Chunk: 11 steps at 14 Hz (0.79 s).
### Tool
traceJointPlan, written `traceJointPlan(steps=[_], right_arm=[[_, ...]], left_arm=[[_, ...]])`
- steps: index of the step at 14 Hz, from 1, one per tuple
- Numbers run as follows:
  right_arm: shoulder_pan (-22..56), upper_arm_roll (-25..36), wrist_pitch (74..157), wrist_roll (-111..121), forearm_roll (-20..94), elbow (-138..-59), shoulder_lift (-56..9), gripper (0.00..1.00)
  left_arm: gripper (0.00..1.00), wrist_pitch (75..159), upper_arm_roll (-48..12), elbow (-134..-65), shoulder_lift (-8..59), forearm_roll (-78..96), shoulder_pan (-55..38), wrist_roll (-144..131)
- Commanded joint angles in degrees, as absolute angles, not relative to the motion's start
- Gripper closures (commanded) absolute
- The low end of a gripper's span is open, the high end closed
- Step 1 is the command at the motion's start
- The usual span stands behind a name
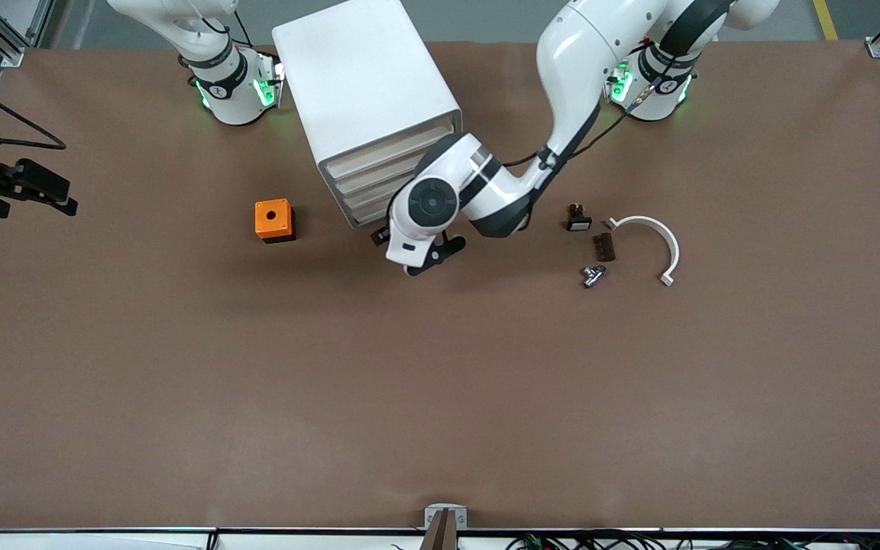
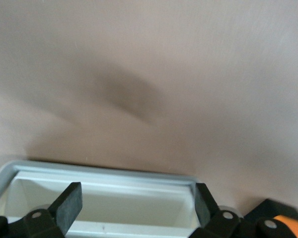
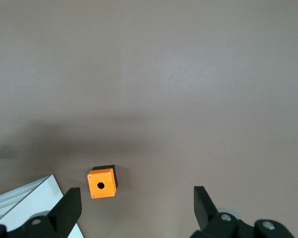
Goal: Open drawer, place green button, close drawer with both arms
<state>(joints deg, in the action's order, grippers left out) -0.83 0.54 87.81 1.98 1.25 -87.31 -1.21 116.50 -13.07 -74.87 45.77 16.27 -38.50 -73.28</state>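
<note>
We find the left claw, fingers apart, at the drawer front, the right claw also apart over the tabletop, waiting.

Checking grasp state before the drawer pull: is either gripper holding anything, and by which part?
Nothing is held. The left gripper is open at the drawer front, fingers apart. The right gripper is open and empty over the table, well away from the orange box.

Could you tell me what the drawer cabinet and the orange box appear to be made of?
Drawer cabinet: probably plastic, smooth matte white shell with rounded moulded edges. Orange box: likely moulded plastic, even orange colour, small corner screws and a round hole in its top, black base underneath.
</note>
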Motion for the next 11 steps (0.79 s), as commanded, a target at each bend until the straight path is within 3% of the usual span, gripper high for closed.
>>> traceJointPlan(steps=[1,11], right_arm=[[-0.4,0.8,89.6,1.1,0.6,-89.7,1.0,0.0],[-0.4,0.7,91.3,1.4,0.9,-89.9,1.0,0.0]], left_arm=[[0.0,116.5,-12.9,-75.9,42.6,16.4,-35.7,-74.0],[0.0,116.0,-13.0,-75.9,36.4,8.3,-27.0,-74.1]])
